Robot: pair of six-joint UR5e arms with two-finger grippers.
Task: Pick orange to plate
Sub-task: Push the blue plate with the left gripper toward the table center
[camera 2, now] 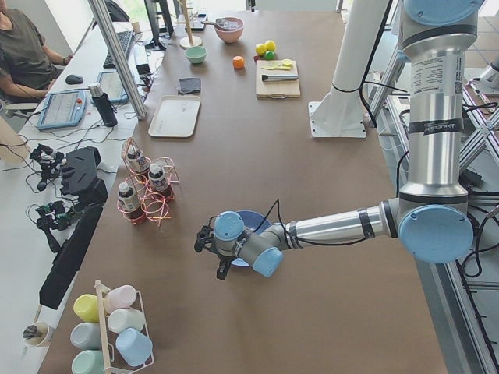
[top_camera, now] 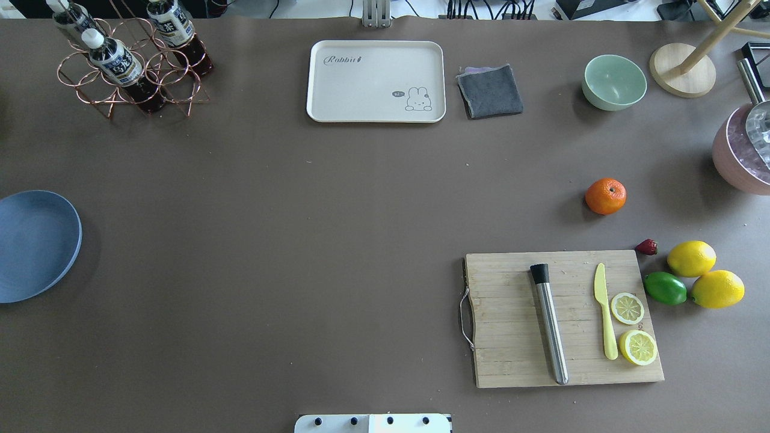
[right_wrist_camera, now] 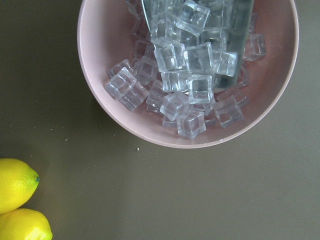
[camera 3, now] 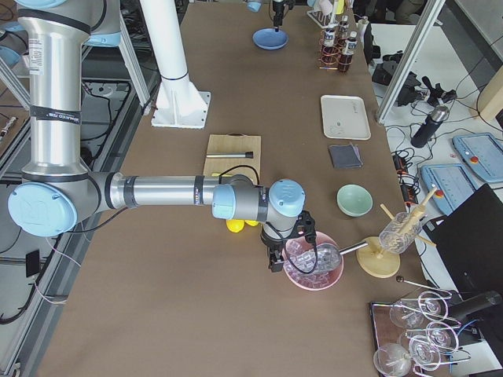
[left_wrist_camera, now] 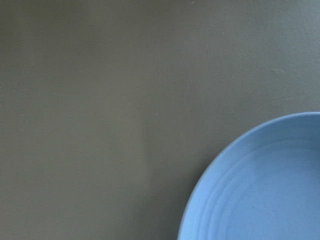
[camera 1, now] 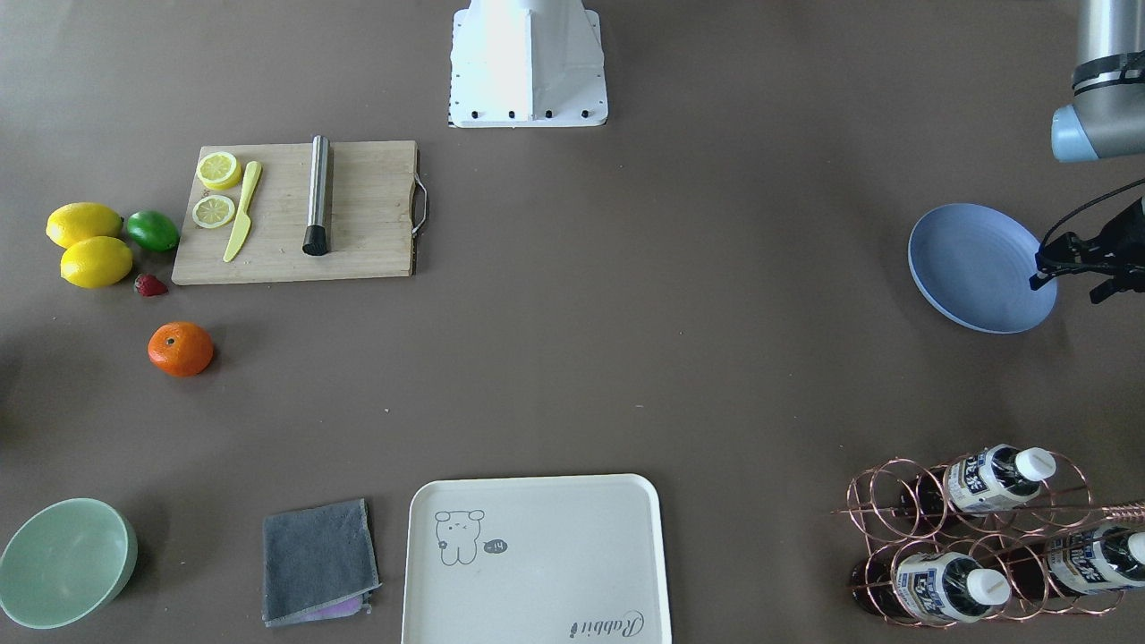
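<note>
The orange (camera 1: 181, 349) lies alone on the brown table in front of the cutting board, also seen in the overhead view (top_camera: 606, 196). The periwinkle-blue plate (camera 1: 975, 268) sits at the table's opposite end and holds nothing (top_camera: 33, 243). My left gripper (camera 1: 1066, 288) hovers over the plate's outer rim, its two dark fingers apart with nothing between them; its wrist camera shows only the plate's edge (left_wrist_camera: 265, 190). My right gripper (camera 3: 275, 263) hangs beside a pink ice bowl, far from the orange, and it is wide open.
A wooden cutting board (top_camera: 511, 337) carries lemon slices, a yellow knife and a steel muddler. Two lemons (top_camera: 692, 258), a lime and a strawberry lie beside it. A cream tray (top_camera: 376, 81), grey cloth, green bowl (top_camera: 613, 81), bottle rack (top_camera: 126, 66) and pink ice bowl (right_wrist_camera: 190, 70) line the edges.
</note>
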